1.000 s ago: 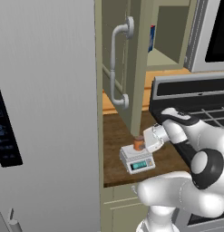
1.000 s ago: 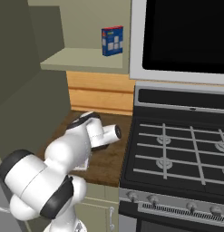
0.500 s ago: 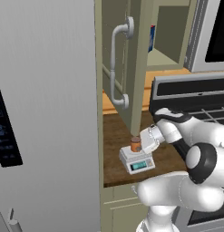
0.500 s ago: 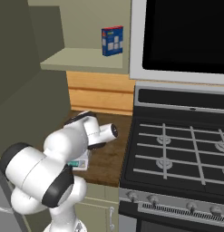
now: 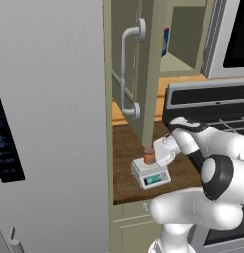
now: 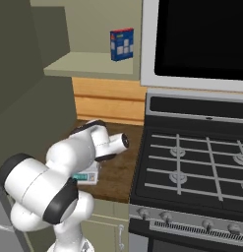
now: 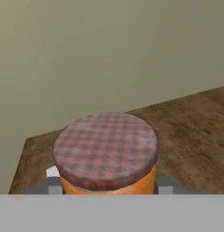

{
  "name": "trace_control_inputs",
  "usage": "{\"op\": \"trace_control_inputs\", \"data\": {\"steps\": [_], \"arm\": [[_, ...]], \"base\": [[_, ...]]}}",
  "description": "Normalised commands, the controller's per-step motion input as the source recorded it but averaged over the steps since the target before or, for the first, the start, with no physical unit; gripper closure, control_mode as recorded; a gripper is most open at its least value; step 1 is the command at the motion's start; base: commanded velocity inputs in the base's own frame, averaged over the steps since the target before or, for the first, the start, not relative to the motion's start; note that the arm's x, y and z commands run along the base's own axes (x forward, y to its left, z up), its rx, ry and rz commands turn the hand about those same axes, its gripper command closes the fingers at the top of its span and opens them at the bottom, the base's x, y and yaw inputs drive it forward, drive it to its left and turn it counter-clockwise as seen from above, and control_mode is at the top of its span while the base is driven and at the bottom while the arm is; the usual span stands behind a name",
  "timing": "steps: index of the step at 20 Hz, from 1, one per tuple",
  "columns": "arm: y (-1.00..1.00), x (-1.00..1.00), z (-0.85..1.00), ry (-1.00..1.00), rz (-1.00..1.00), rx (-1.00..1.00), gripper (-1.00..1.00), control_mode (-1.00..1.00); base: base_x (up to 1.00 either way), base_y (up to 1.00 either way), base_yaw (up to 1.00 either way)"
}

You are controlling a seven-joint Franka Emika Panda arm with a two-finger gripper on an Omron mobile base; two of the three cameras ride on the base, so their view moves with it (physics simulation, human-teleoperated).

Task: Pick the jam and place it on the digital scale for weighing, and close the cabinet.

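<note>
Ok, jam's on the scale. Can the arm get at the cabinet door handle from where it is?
Probably yes. The cabinet door stands open just above the jam and digital scale, its handle facing the refrigerator. The gripper must reach round the door's edge.

Digital scale (image 6: 87,176) mostly behind the arm

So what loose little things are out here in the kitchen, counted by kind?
Jars: 1, the small orange jar with a brownish checked lid, standing on the scale.
Scales: 1, the small white-grey digital scale with a teal display, on the brown wooden counter.
Boxes: 1, the blue and red box on the open cabinet's pale olive shelf.
Total: 3.
</note>
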Motion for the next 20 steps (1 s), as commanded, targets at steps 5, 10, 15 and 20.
{"op": "trace_control_inputs", "data": {"steps": [5,10,15,20], "arm": [[0.0,-0.11,0.0,-0.11,0.0,0.0,-1.0,-1.0],[0.0,-0.06,0.01,-0.1,0.0,0.0,-1.0,-1.0],[-0.02,0.0,0.03,-0.03,0.0,0.0,-1.0,-1.0],[-0.17,0.0,0.08,-0.03,0.0,0.03,-1.0,-1.0]], "base": [[0.0,0.0,0.0],[0.0,0.0,0.0],[0.0,0.0,0.0],[0.0,0.0,0.0]]}}
